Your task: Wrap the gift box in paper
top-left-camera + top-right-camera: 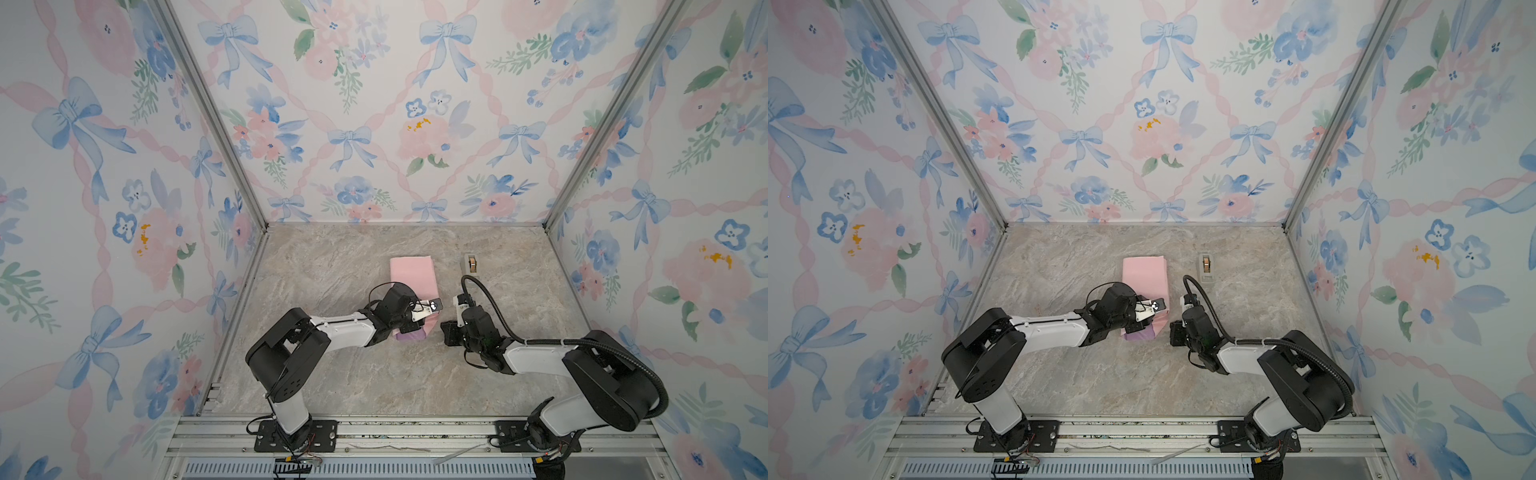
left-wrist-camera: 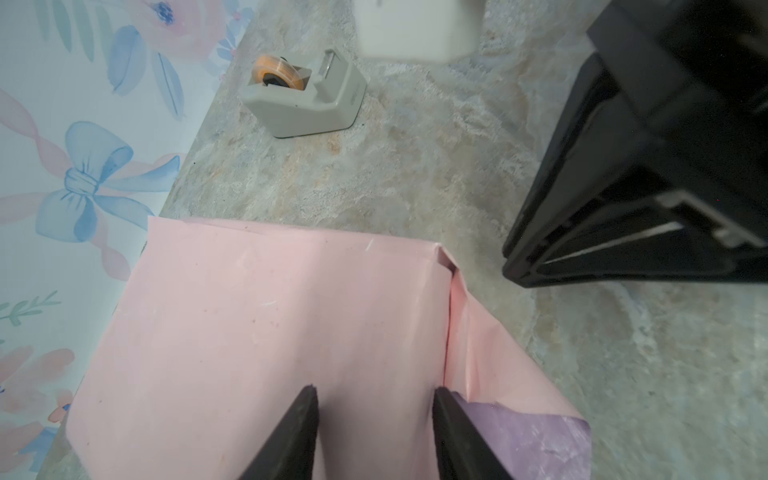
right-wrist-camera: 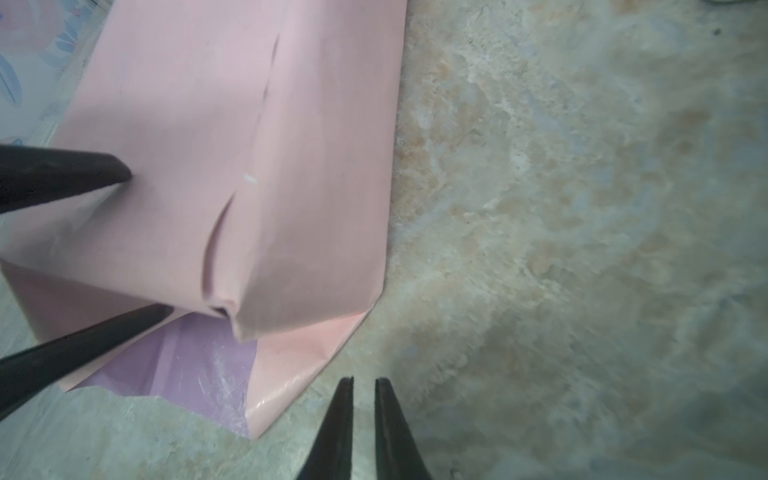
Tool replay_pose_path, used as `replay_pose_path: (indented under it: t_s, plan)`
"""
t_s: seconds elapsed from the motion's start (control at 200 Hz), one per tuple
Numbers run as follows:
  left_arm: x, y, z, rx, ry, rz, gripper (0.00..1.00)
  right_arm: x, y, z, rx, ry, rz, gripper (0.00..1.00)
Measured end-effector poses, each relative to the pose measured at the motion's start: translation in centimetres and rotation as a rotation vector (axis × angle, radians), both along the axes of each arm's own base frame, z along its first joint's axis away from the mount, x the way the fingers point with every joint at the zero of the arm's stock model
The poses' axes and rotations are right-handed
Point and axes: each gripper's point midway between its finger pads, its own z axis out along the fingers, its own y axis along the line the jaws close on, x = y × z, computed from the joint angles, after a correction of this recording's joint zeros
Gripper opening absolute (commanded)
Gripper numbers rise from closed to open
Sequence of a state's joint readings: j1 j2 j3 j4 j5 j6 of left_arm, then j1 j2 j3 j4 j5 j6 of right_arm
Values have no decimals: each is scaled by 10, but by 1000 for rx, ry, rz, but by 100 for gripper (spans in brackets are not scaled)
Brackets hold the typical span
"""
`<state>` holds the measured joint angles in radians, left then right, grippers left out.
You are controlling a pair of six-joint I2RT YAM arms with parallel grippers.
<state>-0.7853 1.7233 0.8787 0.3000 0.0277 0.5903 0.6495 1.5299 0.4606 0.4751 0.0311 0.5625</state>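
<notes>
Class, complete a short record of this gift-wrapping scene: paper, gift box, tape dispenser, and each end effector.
Paper: folded into a pink bundle on the table, lilac side showing at one end
Gift box: not visible
Tape dispenser: on the table, apart from the paper
Left end effector: jaws apart, tips on the pink paper
Right end effector: almost closed, empty, beside the paper's corner

Both arms share one build: white shells on the long links, black housings at the joints. This holds for the left arm (image 1: 340, 328) and the right arm (image 1: 536, 358). Each is mounted on a black base plate (image 1: 324, 434) with silver screws.

The right arm carries a ribbed black conduit (image 1: 495, 301). The left arm has only a thin black cable (image 1: 378, 287).

The left gripper (image 2: 375, 390) and right gripper (image 3: 364, 380) have matte black fingers tapering to narrow tips.

There is a small dark tab (image 1: 434, 306) with pale marks at the left wrist, possibly a marker; it is too small to read.
</notes>
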Motion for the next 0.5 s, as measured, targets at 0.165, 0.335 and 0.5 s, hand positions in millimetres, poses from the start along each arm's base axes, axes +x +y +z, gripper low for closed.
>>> replay_pose_path:
  t_s: [0.165,0.335,0.5]
  plan:
    - [0,0,0,-2,0,-2,46,7,21,7,16,-22,32,13]
    - [-1,-1,1,-5,2,-6,45,12,29,12,32,-45,37,13]
    - [-1,-3,2,-18,7,-11,45,17,34,6,32,-47,38,13]
